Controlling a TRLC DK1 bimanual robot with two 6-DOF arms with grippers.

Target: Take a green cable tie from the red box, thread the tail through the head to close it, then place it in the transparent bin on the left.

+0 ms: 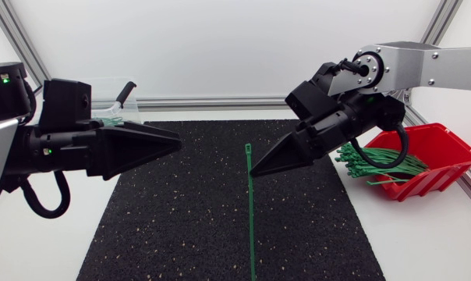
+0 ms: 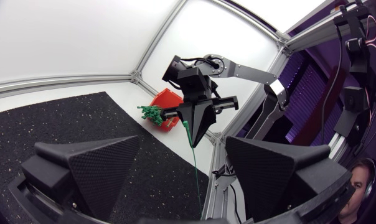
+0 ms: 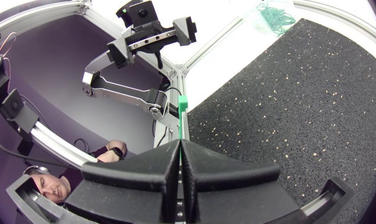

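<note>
My right gripper (image 1: 254, 171) hangs above the middle of the mat, shut on a green cable tie (image 1: 251, 226). The tie stands upright: its square head (image 1: 249, 147) sticks up above the fingertips and the long tail drops straight down. The right wrist view shows the jaws pressed together (image 3: 178, 152) with the tie's head (image 3: 183, 104) just ahead of them. My left gripper (image 1: 178, 144) is held above the mat's left part, pointing at the tie from a short distance. Its two fingers (image 2: 94, 168) are open and hold nothing. The red box (image 1: 437, 156) at right holds several green ties (image 1: 376, 164).
The transparent bin (image 1: 111, 113) stands at the back left behind my left arm, with some green ties in it. A black speckled mat (image 1: 181, 226) covers the table's middle. Bare white table lies on either side of the mat.
</note>
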